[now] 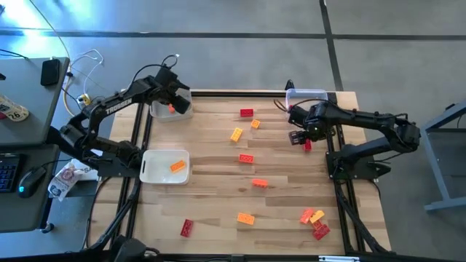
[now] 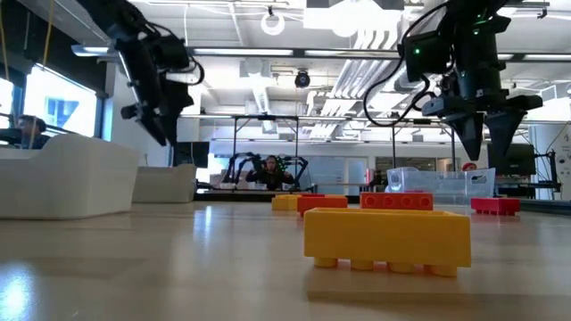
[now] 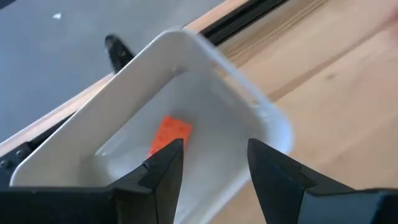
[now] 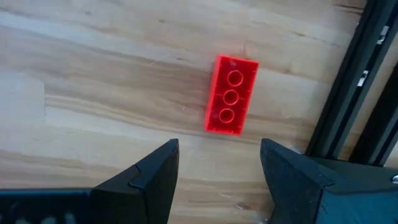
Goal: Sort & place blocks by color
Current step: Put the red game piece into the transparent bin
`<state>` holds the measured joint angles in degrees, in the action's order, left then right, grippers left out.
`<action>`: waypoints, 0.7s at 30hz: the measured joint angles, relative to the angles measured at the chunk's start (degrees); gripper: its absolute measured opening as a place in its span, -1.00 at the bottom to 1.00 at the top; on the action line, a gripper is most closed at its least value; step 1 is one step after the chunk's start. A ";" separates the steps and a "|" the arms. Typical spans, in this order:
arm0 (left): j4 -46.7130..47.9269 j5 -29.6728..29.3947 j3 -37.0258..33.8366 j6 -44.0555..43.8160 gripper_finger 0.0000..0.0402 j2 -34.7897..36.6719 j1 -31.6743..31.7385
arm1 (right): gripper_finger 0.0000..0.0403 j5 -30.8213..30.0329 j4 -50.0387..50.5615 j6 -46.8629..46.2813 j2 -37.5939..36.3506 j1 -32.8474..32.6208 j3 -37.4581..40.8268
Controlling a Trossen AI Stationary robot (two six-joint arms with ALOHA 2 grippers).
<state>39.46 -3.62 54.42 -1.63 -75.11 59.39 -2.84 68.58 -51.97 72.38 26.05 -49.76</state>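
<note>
My left gripper hangs open over the far-left white tray. An orange block lies flat on that tray's floor, just beyond the fingertips and clear of them. My right gripper points down, open, above the wood near the right rail. A red block lies underside up on the table a little ahead of its fingers. Several other red, orange and yellow-orange blocks lie loose on the table, among them a yellow-orange one and a group at the near right.
A second white tray at the left holds a yellow-orange block. A clear tray stands at the far right. Black frame rails run close beside the red block. The wood between the scattered blocks is bare.
</note>
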 joint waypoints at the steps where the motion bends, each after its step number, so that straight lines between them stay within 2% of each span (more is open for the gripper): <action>1: 0.28 1.04 0.23 -0.16 -0.18 1.14 -0.43 | 0.06 -0.09 0.00 0.35 0.00 0.59 0.00; 9: 0.23 8.52 0.54 -1.42 -0.19 11.80 -7.08 | 0.06 -0.10 -0.72 4.08 2.27 3.97 0.00; 15: 0.24 8.53 0.54 -3.35 -0.20 18.02 -12.48 | 0.06 1.47 -1.63 6.12 6.74 5.28 0.00; 21: 0.26 8.43 0.54 -4.21 -0.20 21.03 -14.94 | 0.06 1.81 -2.19 7.46 11.29 5.48 0.00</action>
<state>39.72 4.81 54.96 -5.84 -54.08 44.45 -1.03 66.39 -44.51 83.67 31.53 -49.76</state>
